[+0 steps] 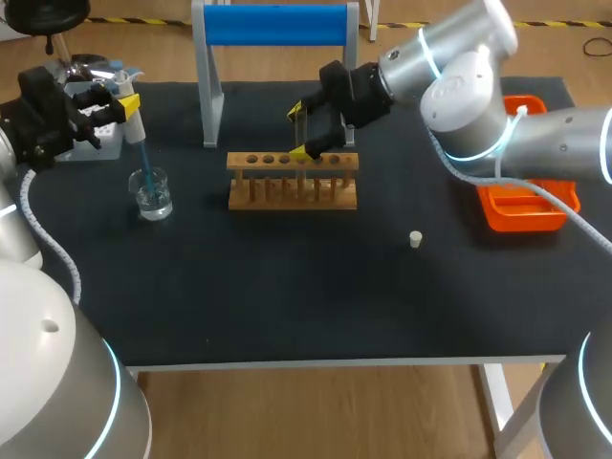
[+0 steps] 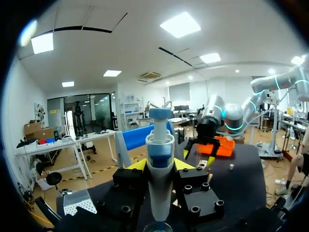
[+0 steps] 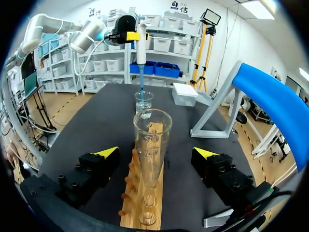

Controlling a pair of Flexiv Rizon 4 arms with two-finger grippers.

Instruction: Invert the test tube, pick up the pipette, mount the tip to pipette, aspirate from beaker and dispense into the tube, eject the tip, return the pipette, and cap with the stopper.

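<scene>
My left gripper (image 1: 120, 103) is shut on the white and blue pipette (image 2: 159, 162), held upright at the table's far left. The pipette's blue tip (image 1: 143, 163) dips into the glass beaker (image 1: 152, 194), which holds clear liquid. The clear test tube (image 3: 152, 145) stands mouth up in the wooden rack (image 1: 292, 182). My right gripper (image 3: 154, 153) is open around the tube, with a gap on each side. From the head view the right gripper (image 1: 301, 131) hangs over the rack's middle. A small white stopper (image 1: 415, 239) lies on the mat to the right of the rack.
A blue-topped frame (image 1: 275, 24) rises behind the rack. A tip box (image 1: 96, 134) sits at the far left, behind the beaker. An orange tray (image 1: 521, 206) lies at the right edge. The black mat (image 1: 287, 287) covers the table.
</scene>
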